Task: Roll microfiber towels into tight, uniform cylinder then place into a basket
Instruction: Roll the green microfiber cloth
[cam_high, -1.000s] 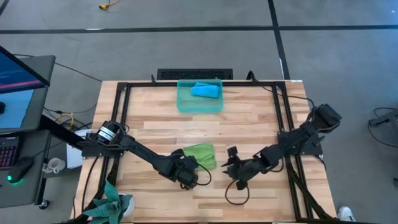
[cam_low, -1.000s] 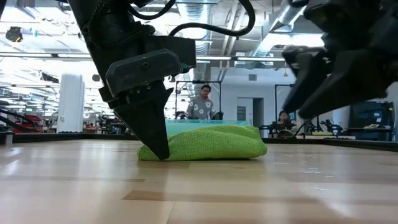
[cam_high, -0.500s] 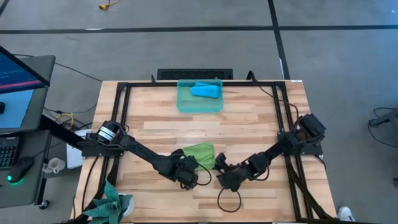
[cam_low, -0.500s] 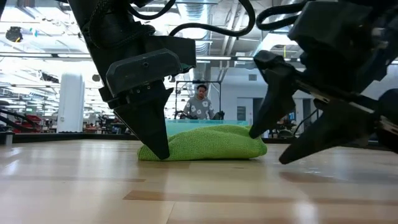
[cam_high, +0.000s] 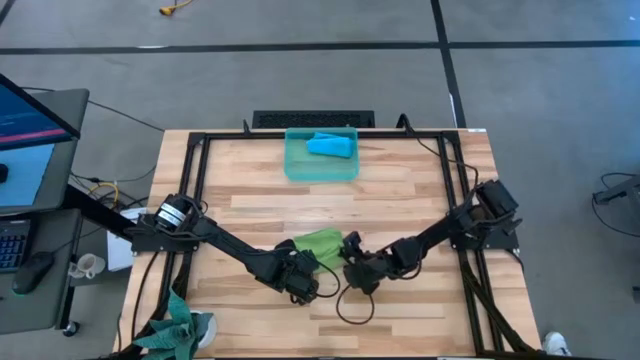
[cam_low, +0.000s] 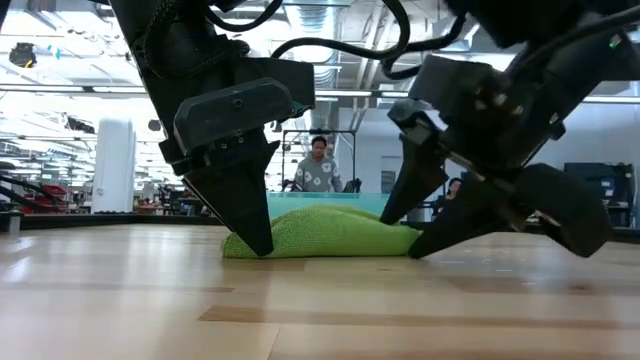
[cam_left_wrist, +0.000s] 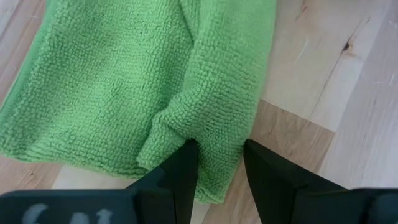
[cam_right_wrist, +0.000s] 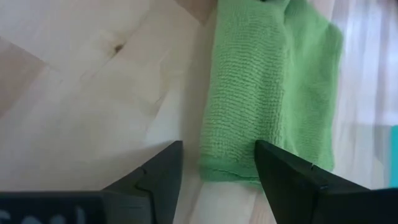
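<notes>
The wooden counter (cam_high: 400, 190) carries everything, framed by a black rail. Both dark arms reach in from its two sides and meet at the near middle.

The basket (cam_high: 320, 165) sits at the far edge of the counter, near the middle, with the blue towel (cam_high: 331, 146) lying inside it as a bunched roll.

The green towel (cam_high: 320, 246) lies on the counter's near middle, well apart from the basket, loosely folded into a low rounded bundle (cam_low: 325, 232) with its edges flat on the wood.

The left end effector (cam_high: 303, 283) is at the towel's left near corner. In the left wrist view its two fingers (cam_left_wrist: 184, 171) are part open at a raised fold of the green towel (cam_left_wrist: 155, 81), not pinching the cloth edge between them, the tips down at the counter.

The right end effector (cam_high: 352, 266) is at the towel's right end. In the right wrist view its fingers (cam_right_wrist: 158, 171) stand spread open, the end of the green towel (cam_right_wrist: 267, 106) lying just ahead of the gap, not clamped.
</notes>
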